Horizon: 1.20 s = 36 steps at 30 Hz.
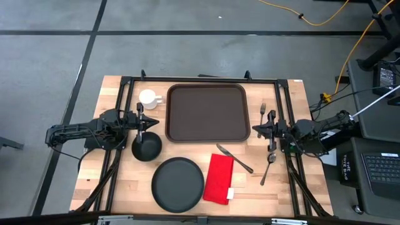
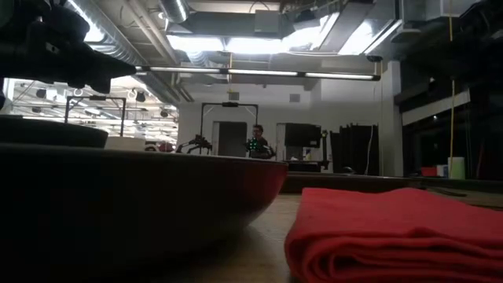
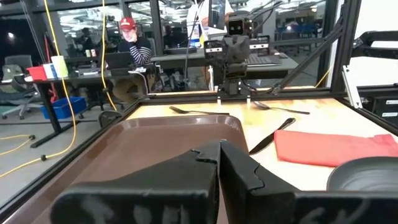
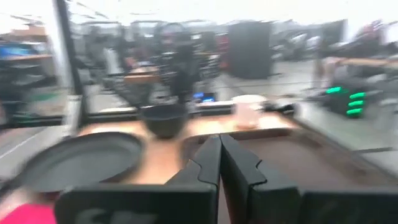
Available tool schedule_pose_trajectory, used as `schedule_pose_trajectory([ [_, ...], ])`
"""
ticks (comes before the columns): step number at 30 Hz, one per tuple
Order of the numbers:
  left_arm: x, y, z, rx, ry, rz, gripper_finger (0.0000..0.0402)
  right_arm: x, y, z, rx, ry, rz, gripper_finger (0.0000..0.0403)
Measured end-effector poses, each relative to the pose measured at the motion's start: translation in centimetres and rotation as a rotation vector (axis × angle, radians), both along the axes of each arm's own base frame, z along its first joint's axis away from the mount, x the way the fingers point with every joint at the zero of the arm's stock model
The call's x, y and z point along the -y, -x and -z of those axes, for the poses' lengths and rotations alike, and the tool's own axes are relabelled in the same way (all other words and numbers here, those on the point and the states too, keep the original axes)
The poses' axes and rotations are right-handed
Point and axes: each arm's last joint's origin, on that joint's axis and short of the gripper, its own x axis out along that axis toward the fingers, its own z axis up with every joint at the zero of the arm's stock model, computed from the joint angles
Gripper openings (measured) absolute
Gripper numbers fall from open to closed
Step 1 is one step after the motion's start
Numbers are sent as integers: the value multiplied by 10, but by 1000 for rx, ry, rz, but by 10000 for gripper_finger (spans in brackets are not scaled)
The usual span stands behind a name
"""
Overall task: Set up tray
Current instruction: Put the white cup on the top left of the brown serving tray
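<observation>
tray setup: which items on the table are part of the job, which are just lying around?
Job:
tray, nothing on it
plate
bowl
cup
napkin
knife
fork
spoon
left claw and right claw, both shut, flanking the tray

Lying about:
yellow cable on the floor
keyboard on the side bench

tray (image 1: 206,112): dark brown, plain
plate (image 1: 178,184): black
bowl (image 1: 146,148): black
napkin (image 1: 219,179): red
mug (image 1: 149,99): white
table (image 1: 119,181): light wood, pale grain
cutlery (image 1: 269,164): silver
</observation>
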Motion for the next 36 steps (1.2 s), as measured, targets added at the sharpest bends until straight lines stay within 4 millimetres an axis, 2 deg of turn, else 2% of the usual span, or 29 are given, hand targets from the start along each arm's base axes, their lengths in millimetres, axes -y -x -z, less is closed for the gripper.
schedule_pose_trajectory([
  [7, -2, 1, -6, 44, 11, -67, 1, 1, 1, -5, 32, 17, 22, 6],
  [12, -4, -2, -11, 91, 7, -108, 1, 3, 5, -23, 62, 95, 46, 4],
  [17, -8, -7, -8, 51, 18, -215, 1, 7, 7, -33, 74, 165, 87, 10],
  [20, -10, -12, -6, 27, 26, -273, 1, 8, 7, -34, 91, 127, 101, 11],
  [26, -11, -19, -6, 19, 4, -278, 2, 10, 7, -35, 120, 8, 111, 12],
  [30, -13, -25, -20, 24, 19, -282, 1, 10, 6, -37, 126, -58, 97, 13],
  [33, -14, -31, -37, 24, 2, -285, 2, 10, 5, -44, 113, -58, 97, 13],
  [36, -16, -37, -50, -46, -23, -316, 2, 9, 2, -55, 89, -41, 98, 13],
])
